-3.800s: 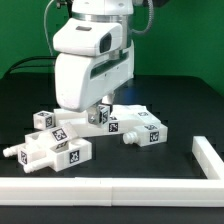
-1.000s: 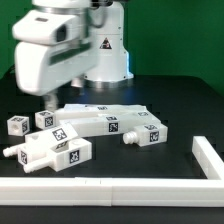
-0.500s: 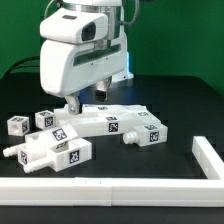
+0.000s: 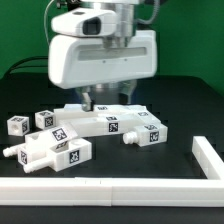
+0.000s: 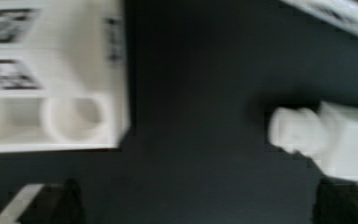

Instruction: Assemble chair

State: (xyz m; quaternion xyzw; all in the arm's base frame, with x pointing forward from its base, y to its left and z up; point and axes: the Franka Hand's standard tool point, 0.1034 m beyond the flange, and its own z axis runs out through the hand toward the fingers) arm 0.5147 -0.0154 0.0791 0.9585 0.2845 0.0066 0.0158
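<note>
Gripper shifted toward exterior view's right, open above chair pieces.

You are seeing white tagged pieces lying loose across the lower half of the exterior view. A small cube is sitting furthest to the exterior view's left, with a second block near it. A long bar is stretching toward the right, just beside a blocky panel. A pegged piece is lying at lower left. The wrist view is showing a blurred socketed panel and a round-ended post, apart.
</note>
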